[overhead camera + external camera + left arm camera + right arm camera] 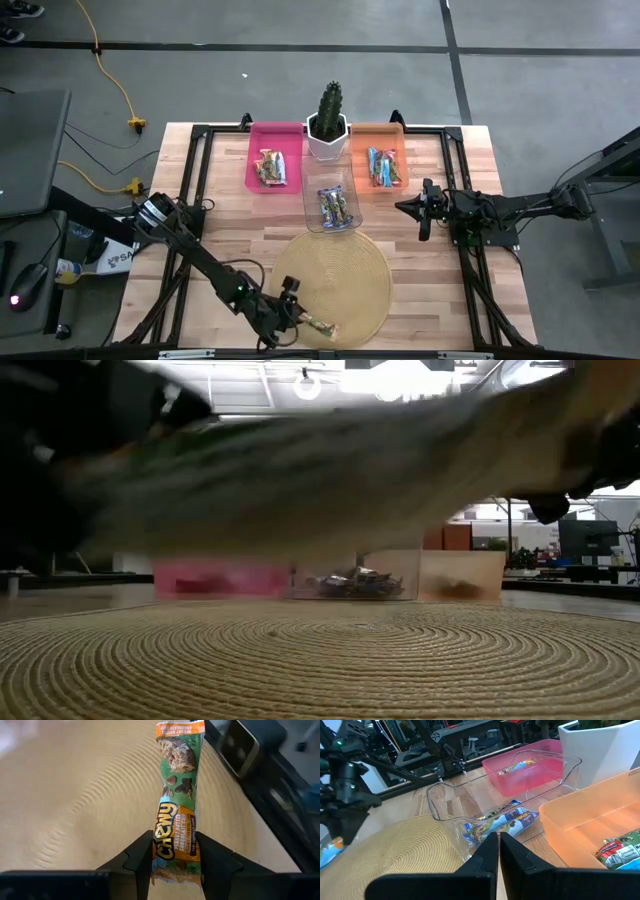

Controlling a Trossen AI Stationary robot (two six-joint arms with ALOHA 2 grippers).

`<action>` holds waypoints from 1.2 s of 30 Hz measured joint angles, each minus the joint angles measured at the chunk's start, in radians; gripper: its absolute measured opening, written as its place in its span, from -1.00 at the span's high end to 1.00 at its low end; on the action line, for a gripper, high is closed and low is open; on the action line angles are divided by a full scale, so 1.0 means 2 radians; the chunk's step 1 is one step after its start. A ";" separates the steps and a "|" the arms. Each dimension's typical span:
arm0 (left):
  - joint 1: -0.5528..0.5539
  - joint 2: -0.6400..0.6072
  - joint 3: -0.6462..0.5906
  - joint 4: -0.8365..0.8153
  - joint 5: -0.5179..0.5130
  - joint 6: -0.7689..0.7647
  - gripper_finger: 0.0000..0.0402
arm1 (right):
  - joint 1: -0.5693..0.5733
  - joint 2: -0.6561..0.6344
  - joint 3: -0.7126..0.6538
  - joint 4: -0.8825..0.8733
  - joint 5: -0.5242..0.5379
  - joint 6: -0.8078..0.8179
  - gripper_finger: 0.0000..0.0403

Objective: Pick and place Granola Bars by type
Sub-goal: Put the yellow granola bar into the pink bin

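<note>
One granola bar (177,785) in a green and orange "Chewy" wrapper sits between the fingers of my left gripper (175,845). In the high view that gripper (298,318) is over the near edge of the round woven mat (340,265), with the bar (320,327) sticking out toward the right. My right gripper (410,205) is shut on nothing and hovers right of the clear bin (333,205), which holds purple-blue bars. Brown-yellow bars lie in the pink bin (256,160). Blue-red bars lie in the orange bin (400,135). My left gripper pinches the bar between its two fingers (140,857) at the wrapper's end by the "Chewy" print (175,852). The rest of the bar runs straight out past the fingertips. In the low view it shows as a blurred band (300,460) above the mat, lifted clear.
A cactus in a white pot (328,130) stands between the pink and orange bins at the far edge. The three bins form a row beyond the mat (320,660). Black frame rails run along the table's left and right sides.
</note>
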 joint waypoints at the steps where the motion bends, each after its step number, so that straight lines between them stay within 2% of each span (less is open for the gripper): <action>1: 0.000 0.000 0.009 -0.009 -0.012 0.005 0.36 | 0.000 0.000 0.000 0.000 0.000 0.000 1.00; 5: 0.000 0.000 0.056 -0.049 -0.106 0.012 0.36 | 0.000 0.000 0.000 0.000 0.000 0.000 1.00; 14: 0.001 0.000 0.201 -0.171 -0.382 0.008 0.36 | 0.000 0.000 0.000 0.000 0.000 0.001 1.00; 22: 0.022 -0.001 0.338 -0.247 -0.569 0.012 0.36 | 0.000 0.000 0.000 0.000 0.000 0.000 1.00; 24: 0.031 -0.001 0.372 -0.269 -0.592 0.012 0.36 | 0.000 0.000 0.000 0.000 0.000 0.001 1.00; 30: 0.079 -0.001 0.474 -0.339 -0.596 0.012 0.37 | 0.000 0.000 0.000 0.000 0.000 0.000 1.00; 36: 0.147 -0.001 0.539 -0.377 -0.595 0.012 0.49 | 0.000 0.000 0.000 0.000 0.000 0.000 1.00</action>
